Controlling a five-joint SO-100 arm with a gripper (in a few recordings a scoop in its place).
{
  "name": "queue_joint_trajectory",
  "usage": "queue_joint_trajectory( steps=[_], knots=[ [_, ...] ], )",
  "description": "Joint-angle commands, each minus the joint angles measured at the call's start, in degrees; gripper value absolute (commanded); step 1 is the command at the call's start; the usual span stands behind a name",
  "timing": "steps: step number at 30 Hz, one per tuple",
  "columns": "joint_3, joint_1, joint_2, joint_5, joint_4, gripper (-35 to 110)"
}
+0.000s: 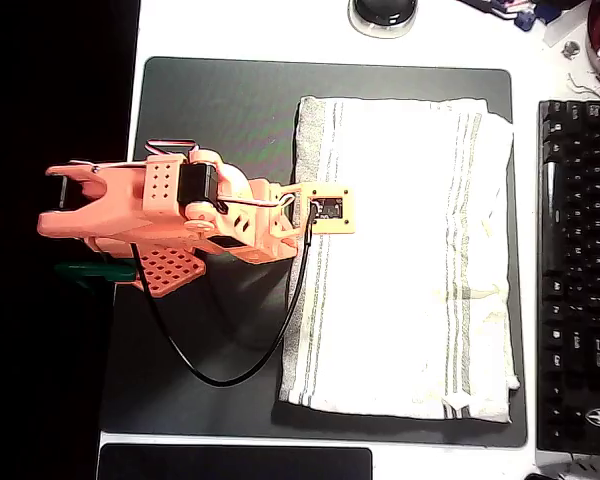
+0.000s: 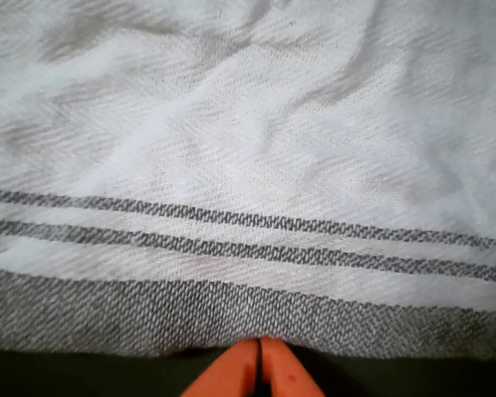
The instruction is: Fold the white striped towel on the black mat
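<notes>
The white striped towel (image 1: 410,250) lies spread flat on the right half of the black mat (image 1: 220,110), its grey-green stripes running along its left and right edges. My orange arm (image 1: 180,210) reaches in from the left and ends over the towel's left edge. In the wrist view the towel (image 2: 248,165) spans the frame, its grey hem nearest me. My gripper (image 2: 260,351) is shut, with both orange fingertips (image 2: 236,372) pressed together right at that hem, which puckers slightly where they meet. The mat (image 2: 83,372) shows dark beneath the hem.
A black keyboard (image 1: 580,270) runs along the mat's right side. A smaller glossy black pad (image 1: 235,465) sits below the mat. A round dark object (image 1: 383,12) stands at the top edge. My black cable (image 1: 230,375) loops over the mat's left half.
</notes>
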Motion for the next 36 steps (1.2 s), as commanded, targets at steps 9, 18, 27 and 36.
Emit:
queue_joint_trajectory(
  steps=[9,18,27,36],
  knots=[
    [1.2,1.1,1.3,-0.5,0.2,0],
    [1.2,-0.6,1.1,-0.3,0.2,2],
    [1.2,-1.1,1.3,2.5,0.2,0],
    [1.2,-1.6,1.3,0.3,0.2,0]
  ],
)
